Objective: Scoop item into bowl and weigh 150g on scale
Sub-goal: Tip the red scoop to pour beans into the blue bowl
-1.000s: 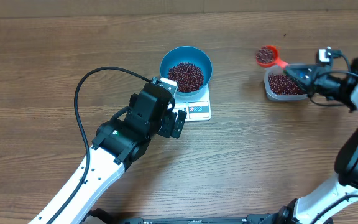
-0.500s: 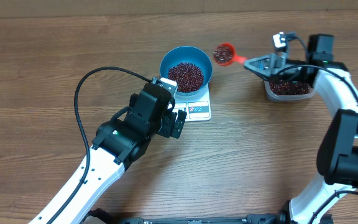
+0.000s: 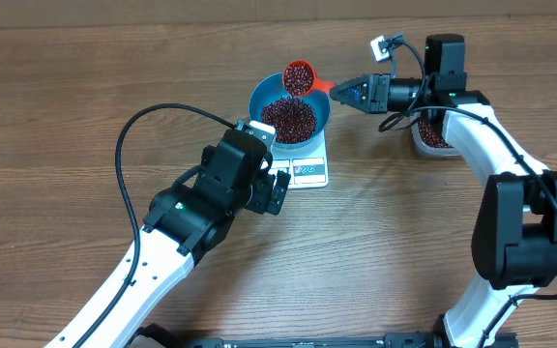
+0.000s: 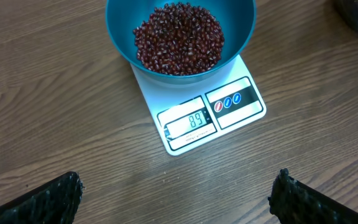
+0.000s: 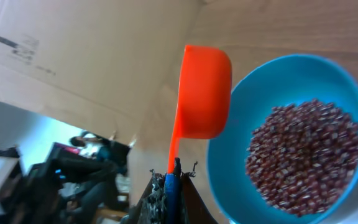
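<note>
Presently clamped tight on the handle of the red scoop (image 3: 299, 77) with the right gripper (image 3: 356, 93), cup up and full, poised above the far rim of the blue bowl (image 3: 256, 104). Reaches in from the bowl's right, handle's long axis pointing across the beans (image 3: 288, 118) heaped inside. Beneath, on the white scale (image 3: 307, 172), showing 89: short of target, so probably calls for a roll about that handle. Spread wide and empty at the left gripper (image 4: 178, 186), just before the scale's front edge.
</note>
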You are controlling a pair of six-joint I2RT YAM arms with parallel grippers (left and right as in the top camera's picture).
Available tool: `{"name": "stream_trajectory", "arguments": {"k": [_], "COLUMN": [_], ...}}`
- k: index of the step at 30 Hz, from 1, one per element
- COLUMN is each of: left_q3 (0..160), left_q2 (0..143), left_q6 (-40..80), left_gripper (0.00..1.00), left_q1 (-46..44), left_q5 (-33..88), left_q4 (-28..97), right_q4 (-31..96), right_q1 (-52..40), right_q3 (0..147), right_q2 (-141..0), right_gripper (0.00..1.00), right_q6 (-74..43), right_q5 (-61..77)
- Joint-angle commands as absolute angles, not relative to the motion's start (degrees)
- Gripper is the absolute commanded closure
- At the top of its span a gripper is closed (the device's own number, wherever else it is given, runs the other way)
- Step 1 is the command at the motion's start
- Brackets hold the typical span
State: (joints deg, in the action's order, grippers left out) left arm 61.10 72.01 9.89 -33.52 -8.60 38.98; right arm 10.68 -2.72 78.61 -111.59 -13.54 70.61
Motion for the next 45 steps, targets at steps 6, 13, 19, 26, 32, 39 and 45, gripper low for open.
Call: {"name": "stream_trajectory", "arguments": {"k": [6, 13, 19, 26, 32, 39, 45], "left_q3": [60.8, 60.8, 60.8, 60.8, 60.8, 60.8, 60.8], "left_q2": [72.0, 72.0, 72.0, 72.0, 72.0, 72.0, 72.0], "left_q6": [9.0, 9.0, 9.0, 9.0, 9.0, 9.0, 9.0], "left_gripper": [0.0, 0.0, 0.0, 0.0, 0.0, 0.0, 0.0], "left_q1": [-33.2, -33.2, -33.2, -33.2, -33.2, -33.2, -33.2], "left_q5": [-8.0, -8.0, -8.0, -8.0, -8.0, -8.0, -8.0], "left_q4": [38.8, 38.8, 38.8, 38.8, 38.8, 38.8, 38.8], "right_q4": [10.5, 12.2, 14.4, 15.5, 15.5, 15.5, 15.5], "right_q1": [-2.5, -2.5, -2.6, -2.6, -2.6, -2.6, -2.6], "right_q3": [80.1, 80.1, 80.1, 80.1, 80.1, 80.1, 80.1], "right_q2": [-109.3, -109.3, -109.3, -109.3, -109.3, -109.3, -109.3], "right_gripper": [0.96, 0.96, 0.96, 0.96, 0.97, 0.96, 0.96], "right_q6": [-3.7, 8.3, 19.1, 28.5, 31.8, 31.8, 31.8], "right_q5": [66.9, 63.5, 61.9, 60.0, 58.5, 56.4, 56.4]}}
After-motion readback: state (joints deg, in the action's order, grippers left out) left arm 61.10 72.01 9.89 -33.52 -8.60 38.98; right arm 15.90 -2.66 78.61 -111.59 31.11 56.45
